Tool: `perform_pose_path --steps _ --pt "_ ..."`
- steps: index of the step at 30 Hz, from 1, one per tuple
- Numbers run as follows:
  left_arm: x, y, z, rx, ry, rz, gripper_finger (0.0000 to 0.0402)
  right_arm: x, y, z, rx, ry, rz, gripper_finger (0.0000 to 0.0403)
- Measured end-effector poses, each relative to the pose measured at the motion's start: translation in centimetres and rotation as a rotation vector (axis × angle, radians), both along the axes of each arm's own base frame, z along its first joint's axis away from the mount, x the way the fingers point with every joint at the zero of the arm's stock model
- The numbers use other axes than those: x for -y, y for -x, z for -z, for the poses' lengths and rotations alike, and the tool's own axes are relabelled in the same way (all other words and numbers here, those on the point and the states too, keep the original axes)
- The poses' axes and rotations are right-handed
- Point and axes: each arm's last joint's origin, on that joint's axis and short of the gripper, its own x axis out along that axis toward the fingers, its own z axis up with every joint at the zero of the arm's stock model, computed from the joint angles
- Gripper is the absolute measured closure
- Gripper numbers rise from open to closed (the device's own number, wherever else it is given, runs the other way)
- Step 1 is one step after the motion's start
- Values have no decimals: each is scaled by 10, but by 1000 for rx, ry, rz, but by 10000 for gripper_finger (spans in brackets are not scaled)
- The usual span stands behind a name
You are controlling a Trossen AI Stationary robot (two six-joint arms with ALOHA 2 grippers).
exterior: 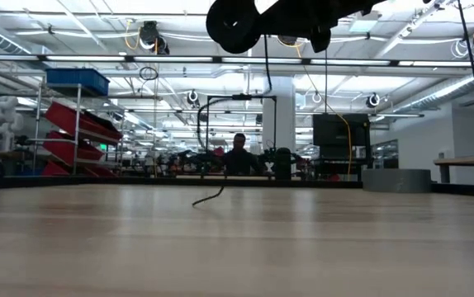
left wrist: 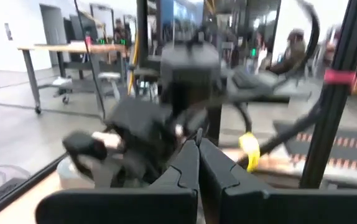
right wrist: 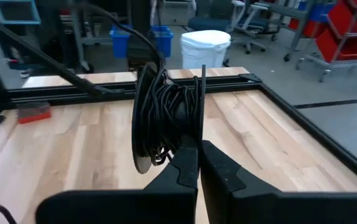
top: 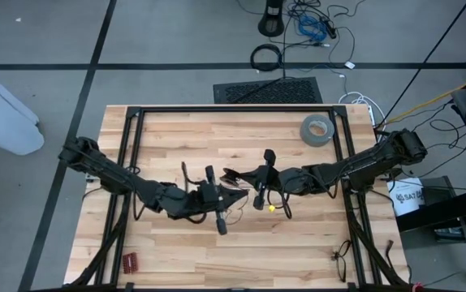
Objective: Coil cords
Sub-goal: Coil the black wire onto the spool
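Observation:
The cord is a thin black wire. In the right wrist view most of it is wound on a small black spool that stands on edge above the wooden table, just in front of my right gripper (right wrist: 198,148), which is shut on it. In the low view a loose strand (exterior: 212,140) loops down from the grippers, and its end (exterior: 206,199) lies on the table. My left gripper (top: 239,195) is shut and points level at the right gripper (top: 233,173) from close by, over the table's middle. Blur in the left wrist view hides what is at the left gripper's (left wrist: 198,146) tips. My left gripper is shut close beside the spool; whether it touches the cord I cannot tell. My right gripper pinches the rim of one of the spool's discs between its two fingers, coming nearly level from the table's right. The spool stands upright, clear of the table, and one strand hangs slack below it.
A grey tape roll (top: 317,130) lies at the table's far right. A small red thing (top: 129,261) sits at the near left corner. A black frame (top: 233,109) runs along the table's edges. More cables lie on the floor beyond the far edge.

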Motion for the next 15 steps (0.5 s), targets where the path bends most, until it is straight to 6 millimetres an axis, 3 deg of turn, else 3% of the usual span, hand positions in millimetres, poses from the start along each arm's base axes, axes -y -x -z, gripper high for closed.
perform_pose_path --steps 8,15 --pt "-15 -6 -8 87 58 17 402 1 -1 -1 8 -7 -12 403" --pt "-7 -18 13 28 53 78 402 1 -1 -4 40 -6 -13 403"
